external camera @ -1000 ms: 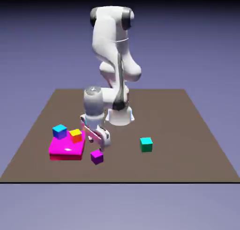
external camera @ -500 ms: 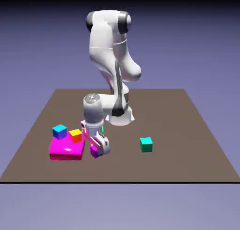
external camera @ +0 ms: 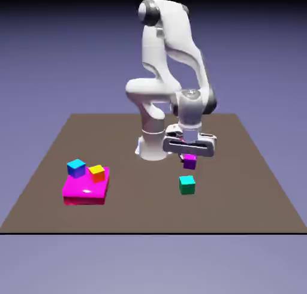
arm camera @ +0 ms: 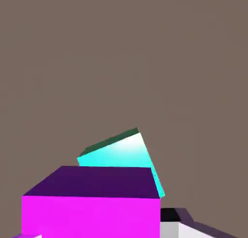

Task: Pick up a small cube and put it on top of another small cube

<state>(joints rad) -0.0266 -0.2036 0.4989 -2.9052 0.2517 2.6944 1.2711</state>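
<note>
The small purple cube hangs in the air, with my gripper shut on it. It fills the bottom of the hand view, purple cube, magenta face toward the camera. The teal cube rests on the table just below and slightly toward the camera; a clear gap separates the two. In the hand view the teal cube shows right behind the held cube. One grey fingertip shows at the bottom right of that view; a sliver of the other shows at the bottom left.
A flat magenta slab lies at the exterior view's left, carrying a blue-topped cube and an orange-and-yellow cube. The robot's base stands behind the gripper. Brown table extends to the right.
The gripper closed on the purple cube beside the slab, lifted it and swung it to the exterior view's right, to just above the teal cube. The arm has swung right with it.
</note>
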